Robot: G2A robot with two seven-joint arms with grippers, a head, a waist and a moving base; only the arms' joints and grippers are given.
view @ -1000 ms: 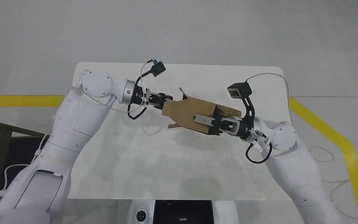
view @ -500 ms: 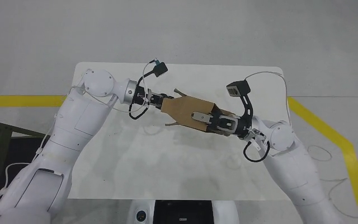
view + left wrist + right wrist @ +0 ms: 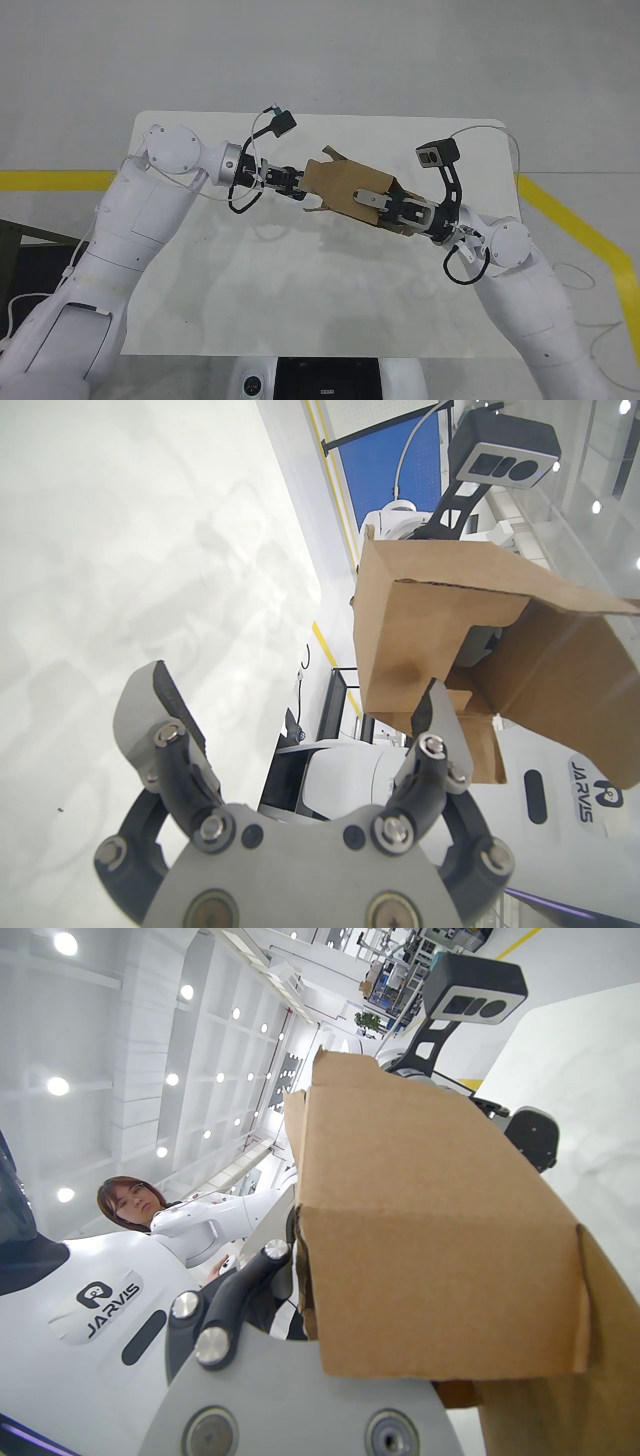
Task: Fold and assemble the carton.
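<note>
Brown carton (image 3: 430, 1238) up close, clamped at its near wall by the right gripper (image 3: 292, 1273); beside that wall's ragged edge, one dark finger link (image 3: 235, 1288) with bright bolts. Folded along a sharp crease into two broad panels, with a further flap (image 3: 610, 1328) angled off the near corner and a short notched flap (image 3: 345, 1070) standing at the far end. Beyond that end, the left arm's wrist camera (image 3: 475, 993) on a black bracket, and a dark rounded part of that arm (image 3: 532, 1138) just past the carton's edge. Farther off, the white table (image 3: 590, 1078)
</note>
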